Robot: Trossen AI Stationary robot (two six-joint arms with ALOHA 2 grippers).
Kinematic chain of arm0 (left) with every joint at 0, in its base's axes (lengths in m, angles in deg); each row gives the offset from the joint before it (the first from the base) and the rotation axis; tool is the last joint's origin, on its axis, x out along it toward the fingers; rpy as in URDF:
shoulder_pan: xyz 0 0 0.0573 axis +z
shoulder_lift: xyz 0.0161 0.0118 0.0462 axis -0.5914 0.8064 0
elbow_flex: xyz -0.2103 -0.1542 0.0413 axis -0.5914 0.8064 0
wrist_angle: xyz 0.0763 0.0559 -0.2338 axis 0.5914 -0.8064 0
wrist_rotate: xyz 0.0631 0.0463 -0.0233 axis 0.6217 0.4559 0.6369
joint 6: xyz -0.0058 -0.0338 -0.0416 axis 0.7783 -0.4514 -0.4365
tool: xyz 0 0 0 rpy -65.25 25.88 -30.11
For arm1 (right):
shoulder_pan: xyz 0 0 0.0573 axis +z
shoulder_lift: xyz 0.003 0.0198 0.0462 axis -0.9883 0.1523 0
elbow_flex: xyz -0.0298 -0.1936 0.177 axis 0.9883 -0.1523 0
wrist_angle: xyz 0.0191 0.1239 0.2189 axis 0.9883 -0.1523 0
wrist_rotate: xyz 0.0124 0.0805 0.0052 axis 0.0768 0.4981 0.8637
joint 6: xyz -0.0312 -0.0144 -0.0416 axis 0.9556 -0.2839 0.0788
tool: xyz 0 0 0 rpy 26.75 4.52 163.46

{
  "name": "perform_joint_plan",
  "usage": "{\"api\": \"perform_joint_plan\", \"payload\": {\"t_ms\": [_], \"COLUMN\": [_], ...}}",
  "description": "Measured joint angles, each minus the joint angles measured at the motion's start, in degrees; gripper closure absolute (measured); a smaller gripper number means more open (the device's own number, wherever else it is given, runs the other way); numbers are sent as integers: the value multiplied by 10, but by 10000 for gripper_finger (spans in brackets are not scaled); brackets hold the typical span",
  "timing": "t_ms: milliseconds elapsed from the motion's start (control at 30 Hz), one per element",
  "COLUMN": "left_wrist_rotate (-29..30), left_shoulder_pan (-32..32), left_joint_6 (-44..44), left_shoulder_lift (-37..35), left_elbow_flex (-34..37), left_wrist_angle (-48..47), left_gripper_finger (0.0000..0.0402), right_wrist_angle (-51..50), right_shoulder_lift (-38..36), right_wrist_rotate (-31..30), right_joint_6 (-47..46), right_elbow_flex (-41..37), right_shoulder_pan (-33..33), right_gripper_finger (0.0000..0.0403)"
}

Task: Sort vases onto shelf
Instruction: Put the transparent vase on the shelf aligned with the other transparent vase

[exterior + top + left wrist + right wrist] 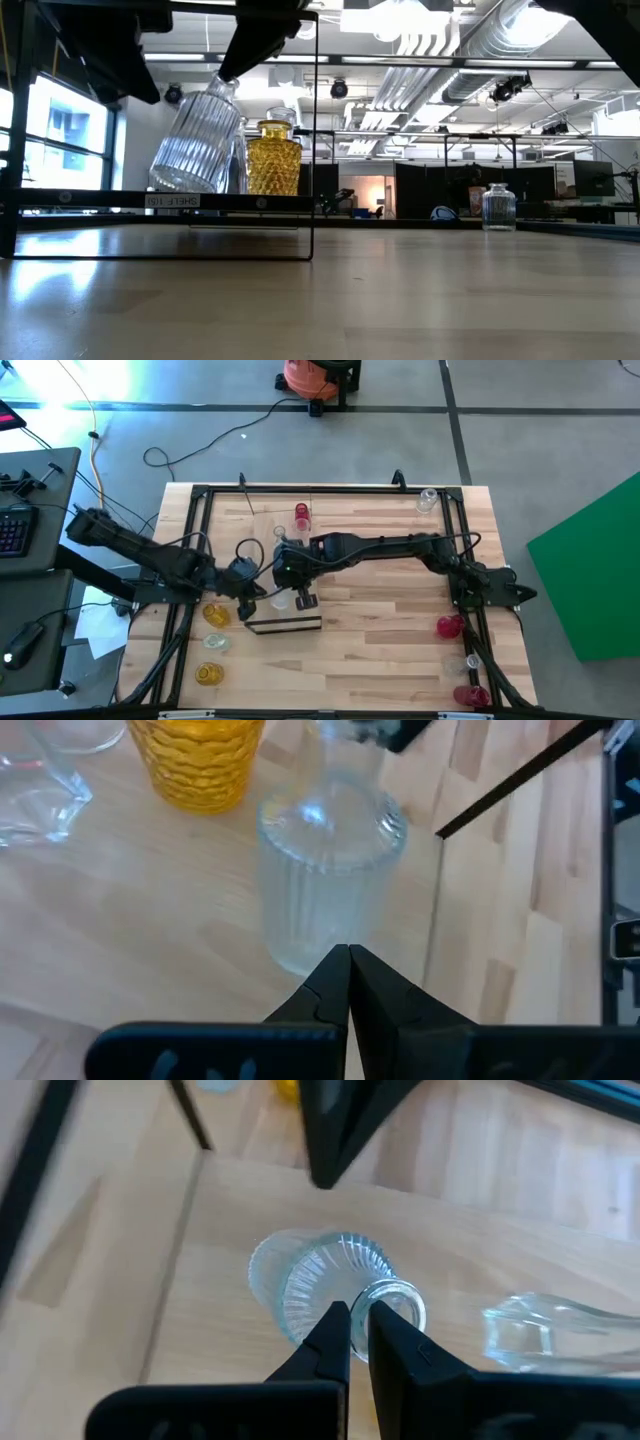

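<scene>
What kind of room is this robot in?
Probably a big workshop or lab: bare silver air ducts run along the ceiling, cables trail over the grey concrete floor, and an orange shop vacuum stands nearby.

orange shop vacuum [318,378] on the floor, green panel [597,570] beside the table, keyboard [14,530] opposite

L gripper [349,970] sits at frame bottom, fingers pressed together, nothing between them. Just beyond the tips: ribbed clear vase [320,870] on light-wood board [130,930], its neck partly hidden by a dark object. Amber vase [200,760] w/ bumpy surface nearby; angular clear vase [35,785] at the edge. Thin black rod [520,775] crosses diagonally.
</scene>
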Motion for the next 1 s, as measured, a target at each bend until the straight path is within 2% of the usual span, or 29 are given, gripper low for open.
{"api": "perform_joint_plan", "payload": {"t_ms": [167,333,567,1000], "left_wrist_rotate": [-11,-56,-102,-115], "left_shoulder_pan": [50,87,112,113], "left_joint_6": [38,60,82,82], "left_shoulder_lift": [5,14,58,82], "left_elbow_flex": [0,-1,0,0], "left_wrist_angle": [3,8,22,43], "left_gripper_finger": [402,401,401,401], "right_wrist_angle": [5,9,12,22], "right_shoulder_lift": [0,0,0,0], "right_wrist_rotate": [0,5,1,0], "right_joint_6": [0,0,0,-5], "right_elbow_flex": [0,0,0,0], "right_shoulder_pan": [-12,-17,-17,-16], "right_gripper_finger": [402,402,402,402]}}
